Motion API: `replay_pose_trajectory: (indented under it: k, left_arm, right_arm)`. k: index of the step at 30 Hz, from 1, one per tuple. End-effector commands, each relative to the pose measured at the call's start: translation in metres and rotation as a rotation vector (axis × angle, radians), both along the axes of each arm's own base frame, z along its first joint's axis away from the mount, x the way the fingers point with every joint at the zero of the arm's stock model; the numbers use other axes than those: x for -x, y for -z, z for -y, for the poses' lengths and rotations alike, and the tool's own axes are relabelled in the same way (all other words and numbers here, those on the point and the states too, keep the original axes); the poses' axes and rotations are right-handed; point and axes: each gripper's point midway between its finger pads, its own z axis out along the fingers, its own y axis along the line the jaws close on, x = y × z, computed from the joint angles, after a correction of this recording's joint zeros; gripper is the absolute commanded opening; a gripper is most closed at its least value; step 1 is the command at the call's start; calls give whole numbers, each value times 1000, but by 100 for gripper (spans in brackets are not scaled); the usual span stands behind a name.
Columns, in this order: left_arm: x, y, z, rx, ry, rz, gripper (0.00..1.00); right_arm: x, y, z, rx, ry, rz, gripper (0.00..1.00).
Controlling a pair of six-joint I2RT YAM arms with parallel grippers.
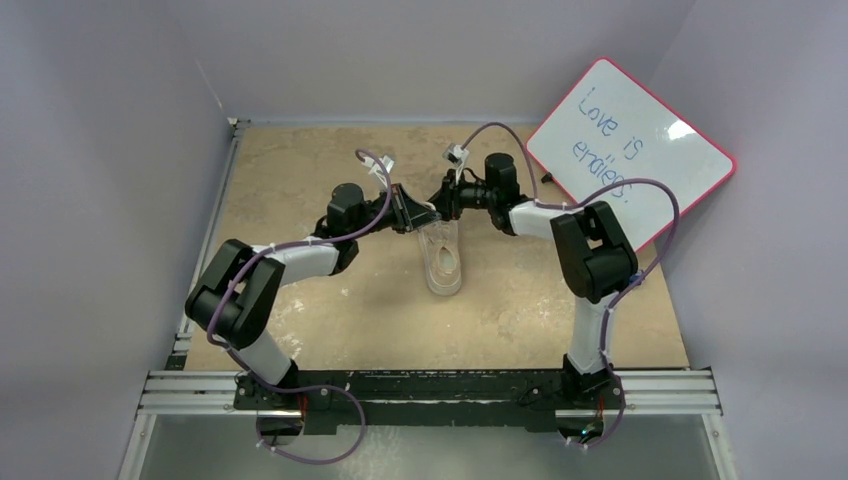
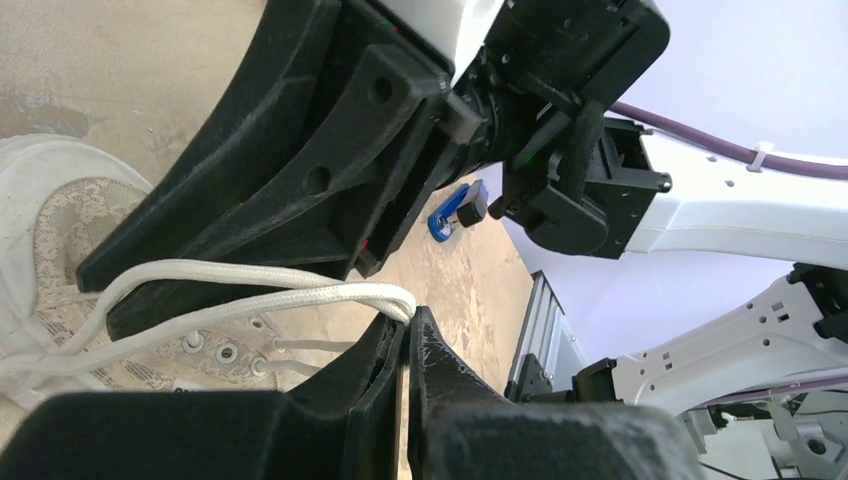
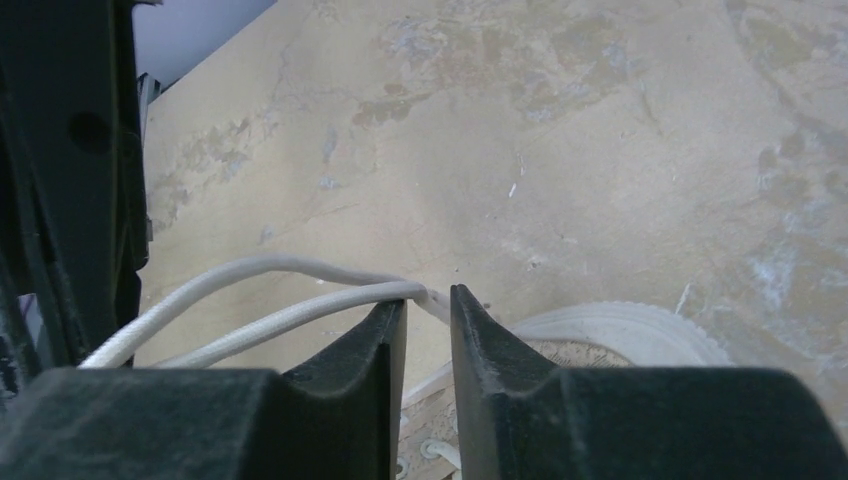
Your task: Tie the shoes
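Centre of the top view: the cream sneaker [image 1: 444,262] sits on the desk [image 1: 330,320], its long axis running up and down the frame. Both arms meet just above its upper end. The left gripper [image 1: 405,212] and right gripper [image 1: 441,200] are nose to nose there, almost touching.

In the left wrist view the jaws are together, pinching the bend of a doubled run of the laces [image 2: 250,295] right at the tips. The two strands trail off left toward the eyelets. In the right wrist view the jaws are all but closed, with a lace strand running into the narrow slot between them, so that reads as a pinch too. A small blue stapler [image 2: 455,212] lies on the desk beyond, out of play.

To my eye this is the knot-forming step: each side holds lace above the sneaker and nothing is cinched yet. Whether the strands are crossed I cannot tell. The next move calls for drawing the two holds apart, or one around the other. Both pinches must stay firm, and the crowded fingers must not knock together.
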Motion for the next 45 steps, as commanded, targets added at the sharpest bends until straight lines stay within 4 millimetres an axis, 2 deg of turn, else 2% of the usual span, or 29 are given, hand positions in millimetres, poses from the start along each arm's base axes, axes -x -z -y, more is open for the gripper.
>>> replay_pose_trajectory:
  k: [1, 4, 9, 14, 20, 23, 26, 29, 32, 35, 37, 39, 42, 45]
  left_arm:
    - [-7, -34, 2, 63, 8, 93, 0]
    - [-8, -33, 0, 62, 1, 90, 0]
    - [-12, -32, -8, 61, -32, 82, 0]
    - [-18, -32, -15, 69, -61, 78, 0]
    - [-18, -29, -14, 94, -54, 57, 0]
    - [-18, -28, -13, 100, -49, 51, 0]
    - [-20, -27, -12, 101, -50, 44, 0]
    - [-21, -25, -13, 99, -59, 39, 0]
    - [-23, -22, -12, 92, -59, 26, 0]
    - [-24, -20, -11, 86, -57, 19, 0]
    - [-24, -18, -11, 81, -56, 10, 0]
    - [-22, -16, -11, 75, -54, 4, 0]
    - [-22, -14, -12, 65, -56, -4, 0]
    - [-22, -13, -12, 50, -53, -10, 0]
  right_arm:
    - [-5, -12, -1, -52, 57, 20, 19]
    - [-10, -26, 9, -72, 106, 57, 1]
    - [-17, -46, 26, -76, 187, 70, 0]
    - [-20, -41, 59, 150, 347, -1, 0]
    - [0, -36, 96, 376, 447, -125, 0]
    - [6, -45, 109, 430, 486, -126, 0]
    - [21, -53, 113, 444, 490, -192, 0]
    - [36, -64, 114, 477, 423, -199, 0]
    - [63, -74, 94, 391, 273, -261, 0]
    - [78, -87, 73, 244, 170, -258, 0]
    - [78, -101, 59, 166, 119, -157, 0]
    - [82, -108, 47, 137, 62, -5, 0]
    - [92, -110, 31, 109, -35, 233, 0]
    - [88, -108, 29, 125, -44, 345, 0]
